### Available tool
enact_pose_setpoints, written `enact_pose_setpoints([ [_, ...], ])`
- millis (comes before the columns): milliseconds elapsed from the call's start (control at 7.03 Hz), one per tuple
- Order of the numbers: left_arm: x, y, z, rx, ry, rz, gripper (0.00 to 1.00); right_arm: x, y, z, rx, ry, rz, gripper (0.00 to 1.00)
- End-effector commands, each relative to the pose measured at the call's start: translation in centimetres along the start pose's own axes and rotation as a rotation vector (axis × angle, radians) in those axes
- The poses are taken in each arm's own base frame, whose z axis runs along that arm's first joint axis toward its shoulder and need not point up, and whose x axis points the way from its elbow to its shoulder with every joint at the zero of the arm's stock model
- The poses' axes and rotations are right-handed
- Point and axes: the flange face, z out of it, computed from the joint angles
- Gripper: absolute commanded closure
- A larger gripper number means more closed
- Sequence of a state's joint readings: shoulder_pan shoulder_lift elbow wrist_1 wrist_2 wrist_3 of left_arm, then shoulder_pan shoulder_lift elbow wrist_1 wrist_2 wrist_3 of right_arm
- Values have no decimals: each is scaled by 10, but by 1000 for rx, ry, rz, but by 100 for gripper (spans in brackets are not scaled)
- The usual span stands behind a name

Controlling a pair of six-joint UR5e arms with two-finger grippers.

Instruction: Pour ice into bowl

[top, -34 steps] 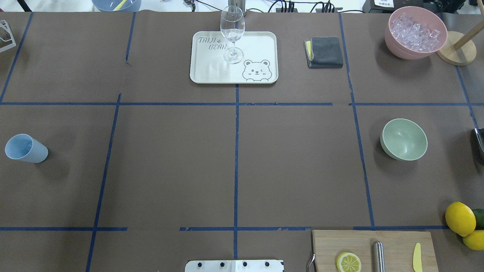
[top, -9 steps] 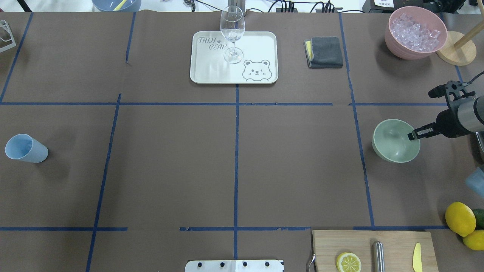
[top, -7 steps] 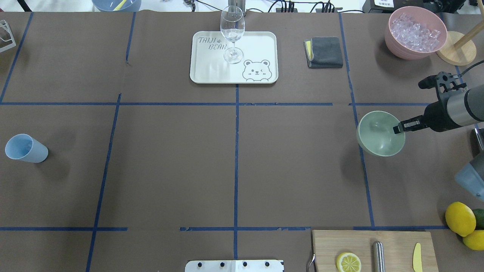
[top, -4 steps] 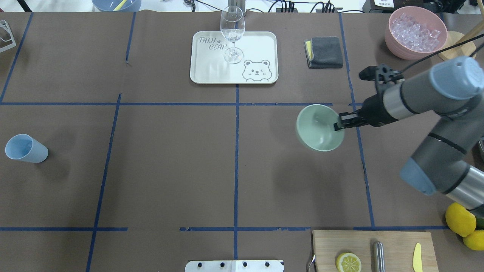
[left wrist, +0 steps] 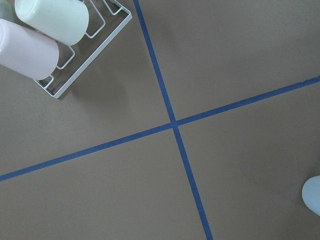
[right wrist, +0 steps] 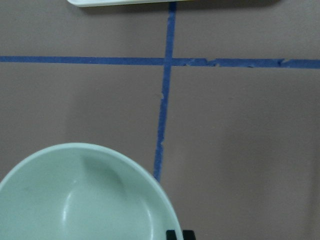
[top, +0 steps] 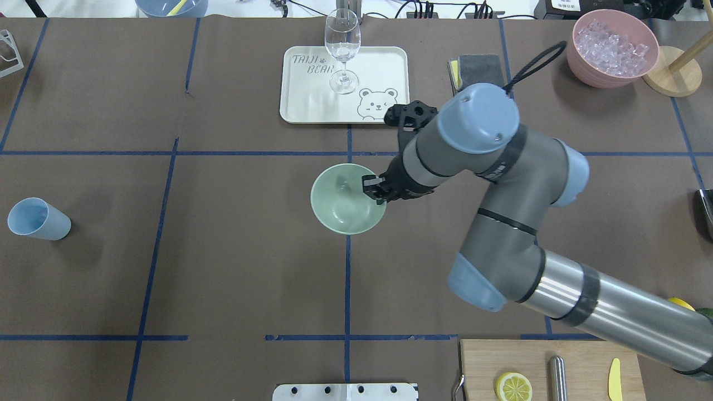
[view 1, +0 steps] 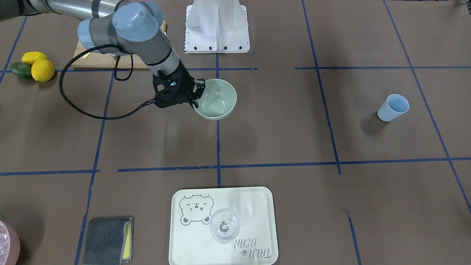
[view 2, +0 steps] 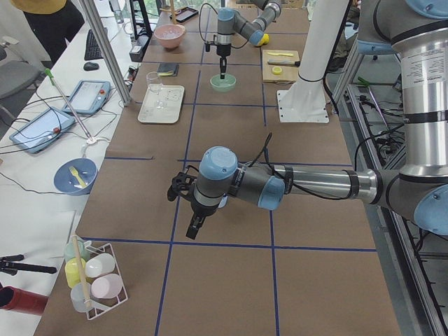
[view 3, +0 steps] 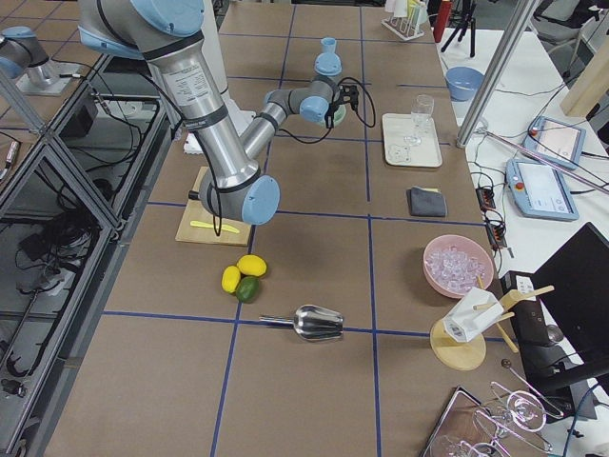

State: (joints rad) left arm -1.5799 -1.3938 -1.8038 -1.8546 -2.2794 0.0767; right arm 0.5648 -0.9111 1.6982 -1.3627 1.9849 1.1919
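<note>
The right gripper [top: 372,187] is clamped on the rim of the bowl [top: 341,205], one finger inside and one outside, at about 2 o'clock on the rim in the overhead view. The right wrist view shows the two black fingertips [right wrist: 172,234] close together at its bottom edge, just beside the pale green rim. The bowl hangs upright from this grip over the central blue tape line near the middle of the table [top: 239,234]. In the front-facing view its shadow falls on the brown paper apart from it, so it is off the surface. From the bowl, the white bear tray [top: 384,64] lies at 12 o'clock with a wine glass [top: 342,47] standing on it. A folded grey cloth [top: 480,64] shows past the arm at 1 o'clock. The ice [top: 611,44] sits heaped in a pink bowl [top: 582,64] at 2 o'clock, well apart, at the far right corner beside a round wooden stand [top: 671,72]. A light blue cup [top: 38,219] stands upright at 9 o'clock near the left edge. At 5 o'clock a wooden cutting board [top: 582,356] carries a lemon slice [top: 513,386]. The left gripper [view 2: 194,228] shows only in the left side view, pointing down over the table's near end, and I cannot tell whether its fingers are apart or together. Its wrist camera sees crossed blue tape and a white wire rack [left wrist: 87,55] at 11 o'clock.
</note>
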Motion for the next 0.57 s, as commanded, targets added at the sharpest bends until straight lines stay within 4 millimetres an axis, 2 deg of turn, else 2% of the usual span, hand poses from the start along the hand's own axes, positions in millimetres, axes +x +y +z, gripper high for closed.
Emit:
enact_pose_setpoints([
  [0,0,1,0,0,2,-1,0,-90,-7,56,15,68,44,100],
  [285,1,-1,-1,2,1,1,0,-127,4,94,30,118,44,100],
  [427,1,0,0,1,2,0,0,-149,0,103,50,132,53,100],
])
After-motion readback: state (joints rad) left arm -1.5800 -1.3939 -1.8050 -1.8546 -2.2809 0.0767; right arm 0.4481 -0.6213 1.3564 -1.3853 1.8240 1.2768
